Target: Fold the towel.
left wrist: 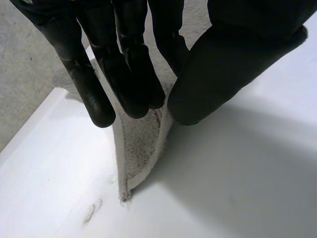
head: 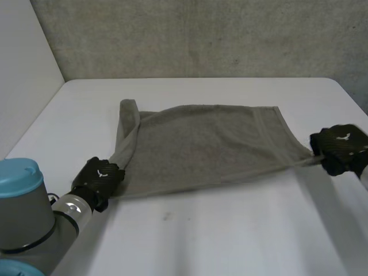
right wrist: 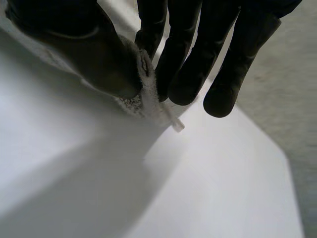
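The left hand (head: 99, 177) and right hand (head: 340, 148) each pinch a near corner of the towel (head: 201, 146); first fold looks ready; next, carry both evenly to the far edge.

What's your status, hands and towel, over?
Left hand pinching near left corner of towel. Right hand pinching near right corner. Near edge taut between them; far left corner flopped over.

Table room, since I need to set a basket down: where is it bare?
Bare: the near strip of table before the towel, between the left hand and right hand, and the far strip by the wall. Crowded: the middle, under the towel.
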Motion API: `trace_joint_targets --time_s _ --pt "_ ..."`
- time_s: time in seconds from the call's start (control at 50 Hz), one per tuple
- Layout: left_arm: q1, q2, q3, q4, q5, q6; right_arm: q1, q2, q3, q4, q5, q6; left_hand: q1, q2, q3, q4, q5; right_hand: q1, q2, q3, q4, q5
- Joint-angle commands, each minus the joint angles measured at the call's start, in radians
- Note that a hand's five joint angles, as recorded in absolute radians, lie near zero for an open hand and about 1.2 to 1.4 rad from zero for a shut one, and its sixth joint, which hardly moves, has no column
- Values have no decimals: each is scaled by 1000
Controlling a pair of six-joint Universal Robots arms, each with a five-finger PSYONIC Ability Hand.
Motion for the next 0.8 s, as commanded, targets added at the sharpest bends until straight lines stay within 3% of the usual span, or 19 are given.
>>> trace_joint_targets --time_s 0.02,0.08,0.1,0.12,0.16,0.26,0.62,0.8 --pt "-1 56 -31 3 3 -5 -61 -56 27 -88 -13 141 191 177 178 177 185 57 57 54 50 54" --pt "-2 50 -33 24 5 -5 -61 -56 27 -92 -13 151 179 166 167 165 174 57 57 54 50 54" --pt "-2 44 -33 44 5 -5 -60 -56 27 -92 -14 151 -45 -58 -57 -59 -50 57 57 54 50 54" --pt "-2 43 -33 44 5 -5 -58 -56 30 -94 -13 151 -47 -60 -59 -61 -52 57 57 54 50 54" --pt "-2 22 -35 79 3 -4 -56 -56 36 -94 -14 149 -272 -286 -285 -286 -278 57 57 54 50 54" --pt "8 7 -38 87 3 -2 -52 -44 50 -96 -25 148 -440 -453 -452 -454 -445 57 57 54 50 54" --pt "99 -1 -56 93 14 -11 -50 -39 58 -106 -25 146 -470 -483 -482 -484 -475 57 57 54 50 54" --pt "105 -32 -42 93 112 -70 -50 -30 58 -106 -25 146 -452 -466 -464 -466 -458 57 57 54 50 54"
